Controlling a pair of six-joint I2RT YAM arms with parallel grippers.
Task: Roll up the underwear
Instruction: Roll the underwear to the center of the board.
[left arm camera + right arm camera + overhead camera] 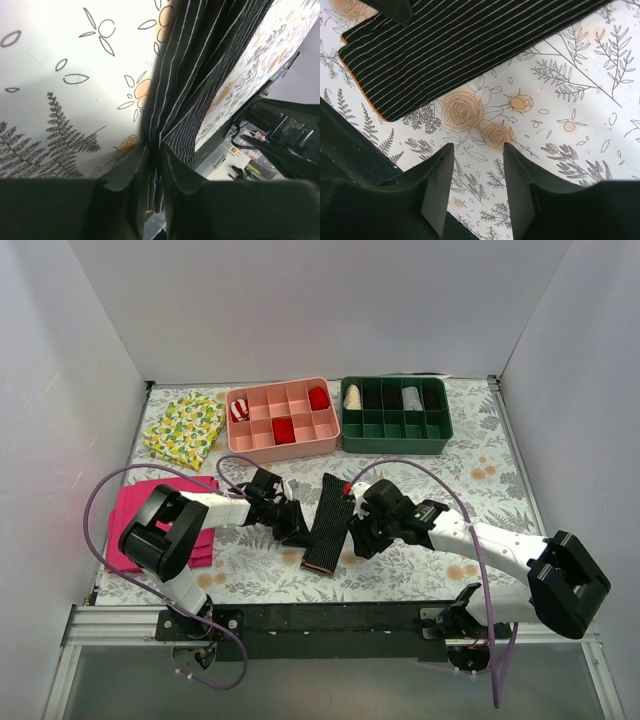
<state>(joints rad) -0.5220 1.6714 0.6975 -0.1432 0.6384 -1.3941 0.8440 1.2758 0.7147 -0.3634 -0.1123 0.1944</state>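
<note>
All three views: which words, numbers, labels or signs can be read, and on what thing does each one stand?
No text can be read in any view.
On the underwear: only thin pale stripes, no label visible.
Left wrist view, small coloured marks low at the right: too blurred to read.

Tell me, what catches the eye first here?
The underwear, a long black pinstriped strip, lies in the middle of the flowery table. The left pincer nips its edge; the right pincer gapes open beside it. Behind stand a pink tray and a green tray.

The underwear [328, 525] lies between left tool [298, 534] and right tool [357, 541], seemingly touching left.
</note>
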